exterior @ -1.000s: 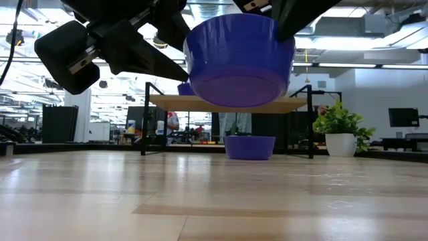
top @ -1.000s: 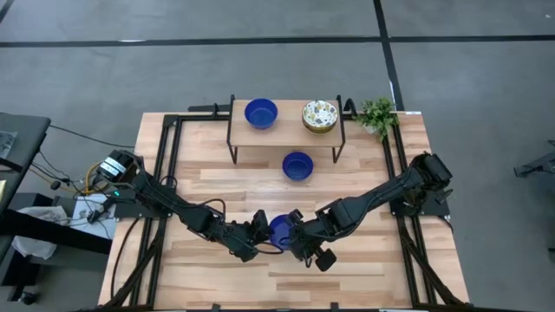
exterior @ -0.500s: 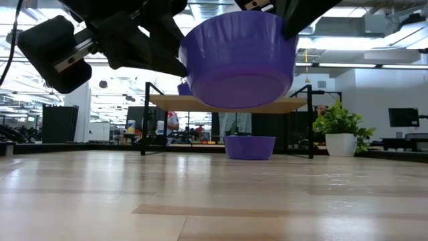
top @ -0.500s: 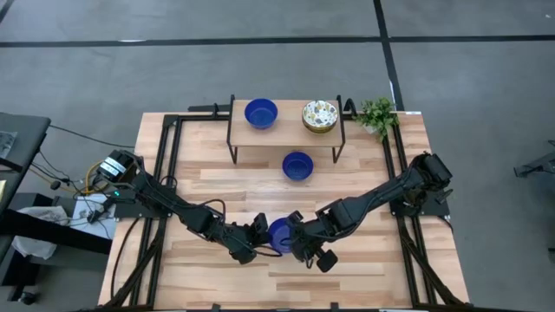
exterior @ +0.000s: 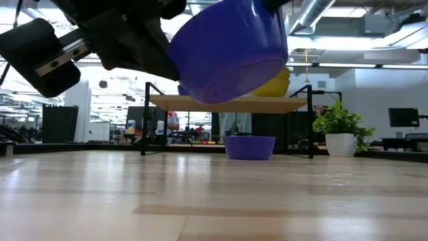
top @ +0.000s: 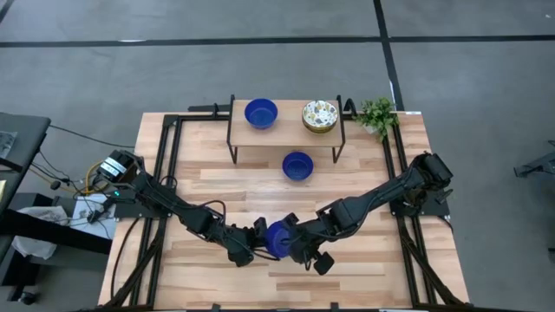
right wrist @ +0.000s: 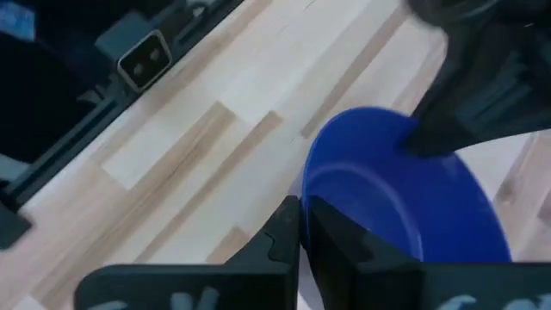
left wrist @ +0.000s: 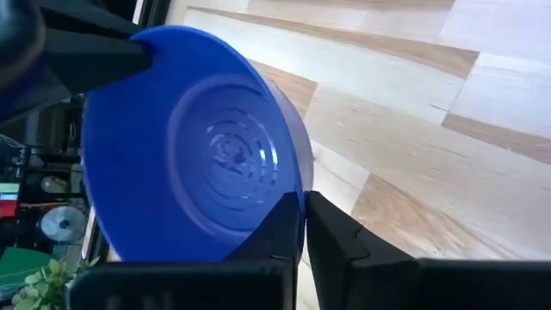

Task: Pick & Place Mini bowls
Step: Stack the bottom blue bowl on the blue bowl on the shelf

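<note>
Both claws, left claw (top: 254, 236) and right claw (top: 293, 241), pinching one blue bowl (top: 277, 238) above desk (top: 217, 186); placing pending; another blue bowl (top: 297, 165) waiting on desk.

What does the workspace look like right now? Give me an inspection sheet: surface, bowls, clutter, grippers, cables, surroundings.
Surface: wooden table, with a small raised shelf at the far side.
Job's things: one blue bowl held tilted above the table between both grippers; second blue bowl on the table before the shelf; third blue bowl and a speckled bowl stack on the shelf.
Clutter: potted plant at the far right corner.
Grippers: left gripper and right gripper each pinch the held bowl's rim.
Cables: bundle off the table's left edge.
Surroundings: grey floor, lit room beyond.
</note>
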Available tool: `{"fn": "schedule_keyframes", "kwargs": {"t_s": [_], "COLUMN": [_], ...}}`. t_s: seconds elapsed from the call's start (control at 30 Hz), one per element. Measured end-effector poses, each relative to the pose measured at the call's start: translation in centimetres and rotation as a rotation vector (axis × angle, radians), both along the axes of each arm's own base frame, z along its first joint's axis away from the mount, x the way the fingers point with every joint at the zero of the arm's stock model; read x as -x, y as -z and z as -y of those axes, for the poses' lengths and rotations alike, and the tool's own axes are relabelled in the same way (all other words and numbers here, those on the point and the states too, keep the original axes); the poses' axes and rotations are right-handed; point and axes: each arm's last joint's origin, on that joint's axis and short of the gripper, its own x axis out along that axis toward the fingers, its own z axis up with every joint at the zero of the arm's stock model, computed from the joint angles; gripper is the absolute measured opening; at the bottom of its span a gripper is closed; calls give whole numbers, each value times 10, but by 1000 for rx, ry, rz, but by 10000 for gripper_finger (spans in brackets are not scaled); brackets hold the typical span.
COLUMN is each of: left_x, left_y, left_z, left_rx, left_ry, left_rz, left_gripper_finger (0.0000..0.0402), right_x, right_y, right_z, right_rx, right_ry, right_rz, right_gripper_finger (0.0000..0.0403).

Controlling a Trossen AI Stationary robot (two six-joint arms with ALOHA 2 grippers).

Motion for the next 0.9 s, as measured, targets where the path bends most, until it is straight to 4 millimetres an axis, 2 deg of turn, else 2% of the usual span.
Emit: {"fn": "schedule_keyframes", "kwargs": {"t_s": [0.33, 0.6, 0.73, 0.9], "left_x": [-4, -5, -5, -4], "left_y": [-6, -3, 1, 6], "left_z": [-4, -9, -12, -18], "left_rx": [103, 146, 168, 219], "left_ry": [-84, -121, -150, -223], "left_rz": [27, -5, -51, -107], "left_gripper_finger": [9, 9, 9, 9], "right_x": [-10, -2, 9, 24], "right_y": [-10, -17, -30, -52], "right_z": [-1, 1, 5, 14], "right_rx": [-132, -67, -15, -17], "right_ry": [163, 205, 253, 337], "right_rz": [80, 94, 117, 149], "right_gripper_finger": [83, 138, 150, 139]}}
